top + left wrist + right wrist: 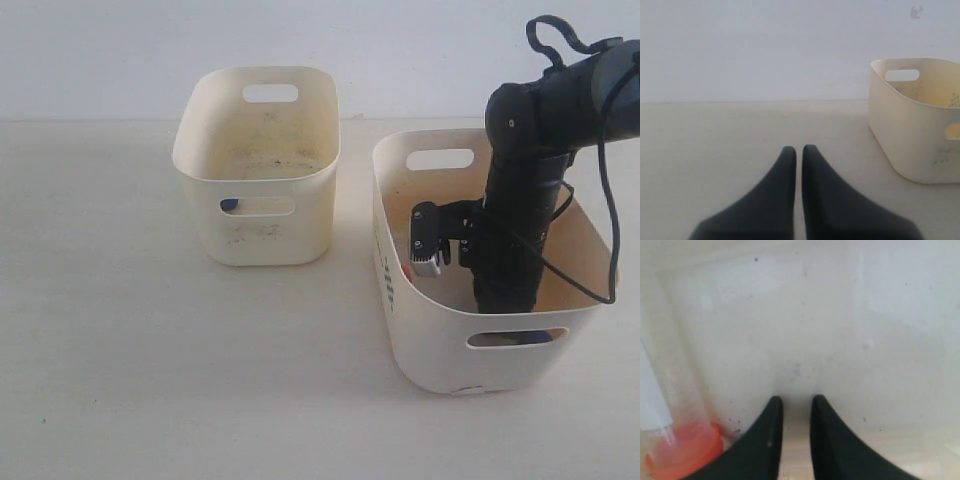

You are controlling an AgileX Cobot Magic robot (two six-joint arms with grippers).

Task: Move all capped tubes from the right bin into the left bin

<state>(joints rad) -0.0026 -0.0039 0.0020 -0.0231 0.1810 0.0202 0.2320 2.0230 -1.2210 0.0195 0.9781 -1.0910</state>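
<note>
Exterior view, pale tabletop [130, 380], white wall [100, 50]

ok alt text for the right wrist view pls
The dark claw, its narrow gap empty, points at the pale speckled floor of the bin. A tube with an orange-red cap sits just beside it, not gripped.

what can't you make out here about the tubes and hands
- Tube count in the right bin: exterior view, the right arm covers its floor; only a blue bit shows through the front slot.
- Left bin contents: exterior view, its front wall hides part of the floor; a blue cap shows at the slot.
- Orange-capped tube: right wrist view, blurred, cut off by the edge.
- Right hand: exterior view, the bin's front wall hides its fingertips.
</note>
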